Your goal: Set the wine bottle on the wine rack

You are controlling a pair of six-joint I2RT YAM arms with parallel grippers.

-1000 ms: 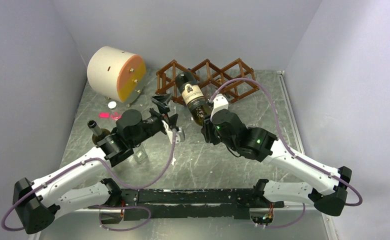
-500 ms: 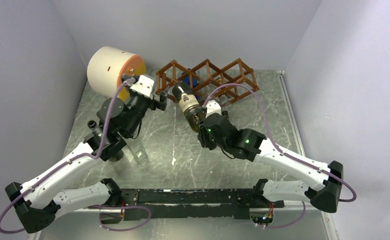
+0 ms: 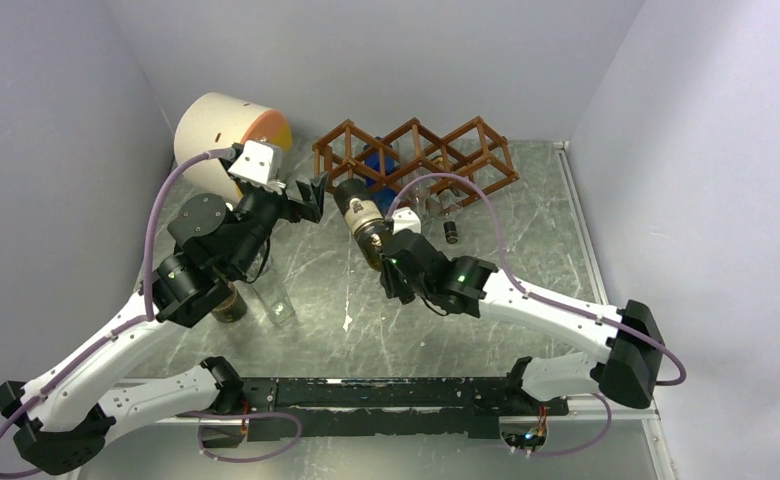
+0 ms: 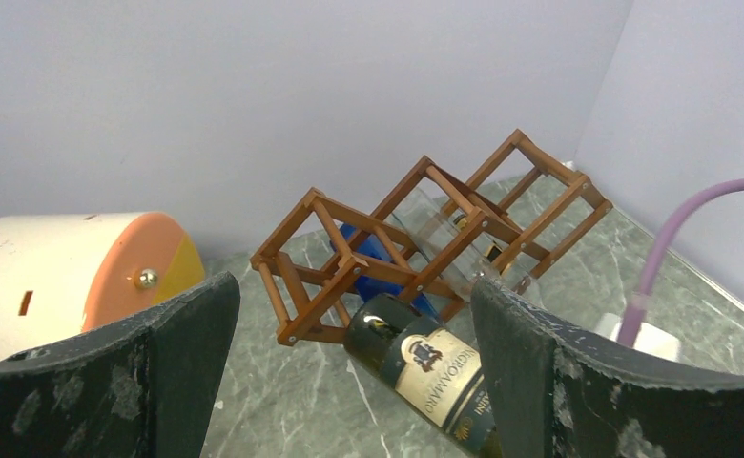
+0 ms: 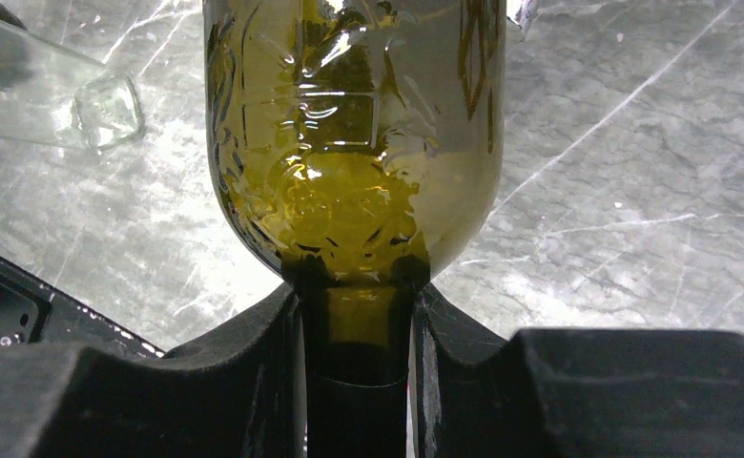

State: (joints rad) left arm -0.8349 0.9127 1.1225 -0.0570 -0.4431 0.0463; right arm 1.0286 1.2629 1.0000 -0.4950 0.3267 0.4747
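Nearest us, the right gripper point(image 5: 357, 320) is clamped narrowly on the neck of the wine bottle point(image 5: 354, 143), and its fingers hide the mouth. The bottle is held tilted over the table point(image 3: 526, 250), base toward the left cell of the wine rack point(image 3: 413, 125). We cannot tell whether base and wood touch, and the left wrist view cuts off the bottle's neck end. Just left, the left gripper point(image 3: 306, 197) hangs spread wide, holding nothing. Inside the rack we make out a blue object point(image 3: 378, 165) and a clear glass item point(image 4: 421, 215), both partly hidden by slats. A cream-and-orange cylinder point(image 3: 221, 130) lies far left.
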